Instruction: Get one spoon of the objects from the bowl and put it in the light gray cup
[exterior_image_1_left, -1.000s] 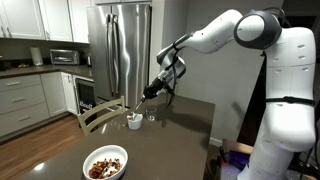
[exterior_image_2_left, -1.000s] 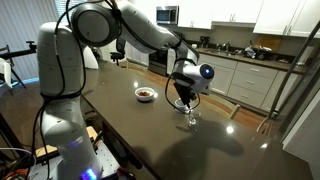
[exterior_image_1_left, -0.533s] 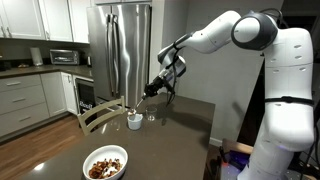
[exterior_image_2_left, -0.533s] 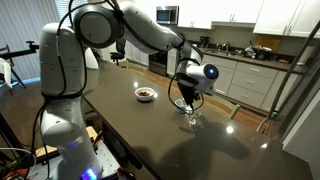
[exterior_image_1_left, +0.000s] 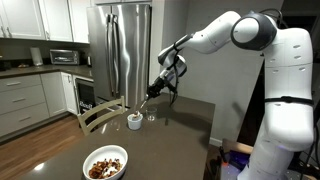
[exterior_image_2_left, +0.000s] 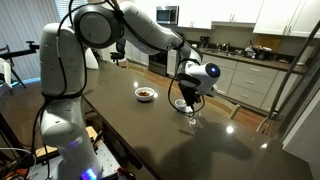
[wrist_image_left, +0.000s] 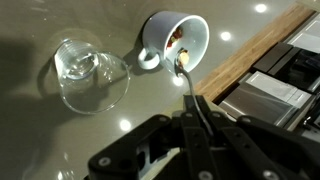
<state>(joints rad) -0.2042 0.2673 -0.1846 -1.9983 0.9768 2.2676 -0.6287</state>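
My gripper (wrist_image_left: 197, 122) is shut on the handle of the spoon (wrist_image_left: 188, 82), whose tip reaches into the light gray cup (wrist_image_left: 178, 41). The cup holds a few brown chunks of the objects (wrist_image_left: 175, 42). In both exterior views the gripper (exterior_image_1_left: 160, 86) (exterior_image_2_left: 190, 88) hangs just above the cup (exterior_image_1_left: 134, 121) (exterior_image_2_left: 181, 105) at the far end of the table. The white bowl (exterior_image_1_left: 105, 163) (exterior_image_2_left: 146, 94) with a heap of brown objects (exterior_image_1_left: 103, 168) stands apart from the cup, nearer the other end of the table.
A small clear glass (wrist_image_left: 88, 75) (exterior_image_1_left: 151, 119) (exterior_image_2_left: 192, 121) stands right beside the cup. The dark table (exterior_image_1_left: 170, 140) has a wooden chair (exterior_image_1_left: 98, 114) at its edge. A steel fridge (exterior_image_1_left: 125, 50) and kitchen counters (exterior_image_2_left: 245, 62) stand behind.
The gripper and spoon have shifted slightly sideways and dipped a little above the cup; otherwise little has moved.
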